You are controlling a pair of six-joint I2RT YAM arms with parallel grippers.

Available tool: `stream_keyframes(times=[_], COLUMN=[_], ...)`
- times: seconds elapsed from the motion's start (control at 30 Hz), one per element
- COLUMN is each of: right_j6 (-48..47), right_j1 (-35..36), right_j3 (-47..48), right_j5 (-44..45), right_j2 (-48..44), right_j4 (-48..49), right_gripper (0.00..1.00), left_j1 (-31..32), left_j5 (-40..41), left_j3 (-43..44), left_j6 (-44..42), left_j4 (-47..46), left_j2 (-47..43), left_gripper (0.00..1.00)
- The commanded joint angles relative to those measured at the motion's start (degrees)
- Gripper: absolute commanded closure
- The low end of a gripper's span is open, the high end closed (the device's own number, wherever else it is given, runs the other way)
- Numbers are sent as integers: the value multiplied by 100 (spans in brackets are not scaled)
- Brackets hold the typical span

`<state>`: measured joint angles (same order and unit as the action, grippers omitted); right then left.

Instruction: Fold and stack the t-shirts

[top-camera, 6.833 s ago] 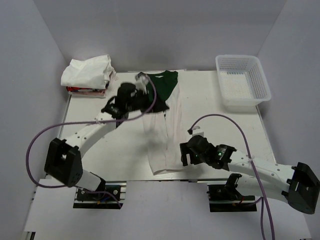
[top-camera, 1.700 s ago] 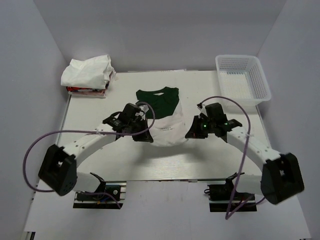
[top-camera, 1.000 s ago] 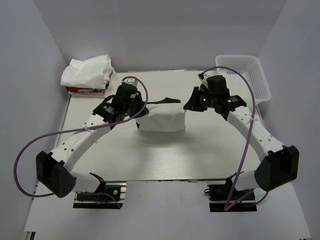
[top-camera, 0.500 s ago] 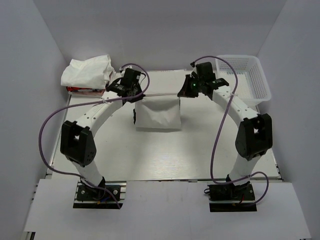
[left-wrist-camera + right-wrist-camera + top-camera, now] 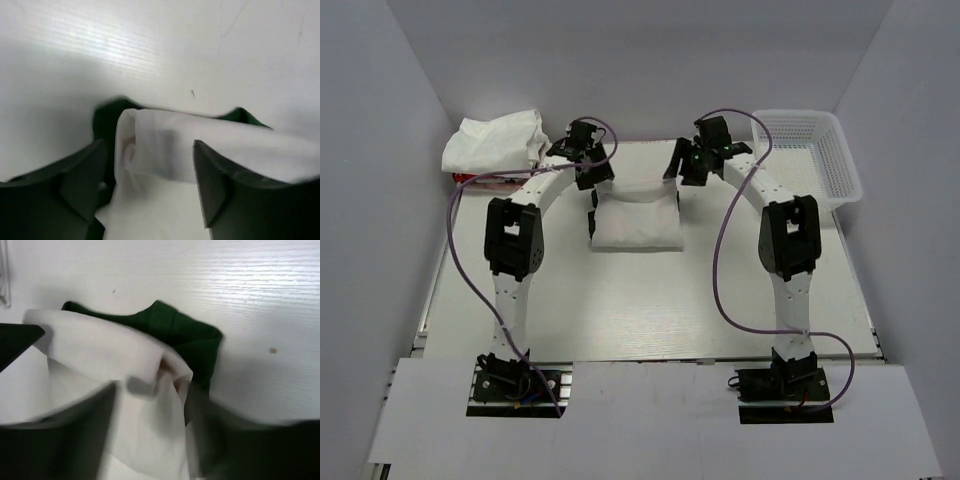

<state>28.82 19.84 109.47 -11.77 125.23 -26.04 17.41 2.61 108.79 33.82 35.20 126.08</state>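
Observation:
The off-white t-shirt with green parts lies folded into a small rectangle at the table's far middle. My left gripper hangs over its far left corner and my right gripper over its far right corner. In the left wrist view the jaws stand wide apart over the white cloth, with green cloth showing at the fold. In the right wrist view the blurred jaws are also apart over the white fold and the green part. A stack of folded white and red shirts sits at the far left.
A white mesh basket stands at the far right corner. Both arms stretch far forward, with purple cables looping over the table. White walls close in the left, right and far sides.
Both grippers carried the shirt's near edge up and over to the far edge, folding it in half. The fold's far edge is still raised and rumpled and the jaws stand open over it.

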Motion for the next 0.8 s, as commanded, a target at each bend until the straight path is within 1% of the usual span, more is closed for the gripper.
stream_keyframes(times=[0.0,0.03,0.07,0.1,0.13,0.17,0.2,0.23,0.27,0.33,0.37,0.4,0.47,0.53,0.57,0.63,0.7,0.77], right_j6=[-113,-192,-236,-254,-280,-280,-298,-307,-324,-342,-411,-447,-534,-623,-588,-562,-570,-570], right_j1=[-217,-226,-217,-217,-208,-191,-173,-173,-138,-129,-94,-76,-33,55,99,117,73,82], right_j3=[678,803,934,1153,1129,1068,667,472,-139,-513,-932,-1032,-1234,-1235,-1218,-1235,-1340,-1498], right_j5=[53,35,-9,17,60,52,8,-122,-211,-308,-361,-405,-720,-923,-993,-1020,-959,-880], right_j2=[352,466,493,511,398,345,127,-136,-374,-700,-823,-877,-930,-869,-834,-816,-868,-1009], right_j4=[433,372,328,293,310,345,424,642,818,1056,1092,1214,1268,1242,1190,1067,1092,1119], right_gripper=[10,9,9,9,9,9,9,9,9,9,9,9,9,9,9,9,9,9], left_j1=[-290,-343,-343,-343,-343,-343,-343,-343,-343,-343,-343,-343,-343,-343,-343,-343,-396,-396], left_j5=[-190,-374,-497,-594,-656,-657,-744,-797,-876,-1051,-1122,-1297,-1613,-1895,-2000,-2176,-2580,-2887], left_j3=[1002,1117,1179,1066,917,524,303,74,-363,-787,-1207,-1411,-1833,-2019,-2177,-2231,-2091,-1967], left_j6=[-236,-366,-437,-508,-604,-675,-675,-728,-824,-886,-938,-991,-1114,-1115,-1115,-1115,-1062,-1114], left_j4=[64,66,66,-21,-118,-240,-346,-521,-601,-785,-856,-961,-1294,-1515,-1751,-1929,-1834,-1710], left_j2=[328,425,426,426,278,146,-125,-276,-399,-767,-865,-944,-1050,-1051,-894,-665,-297,-146], left_gripper=[16,0,0,0,0,0,0,0,0,0,0,0,0,0,0,0,9,19])
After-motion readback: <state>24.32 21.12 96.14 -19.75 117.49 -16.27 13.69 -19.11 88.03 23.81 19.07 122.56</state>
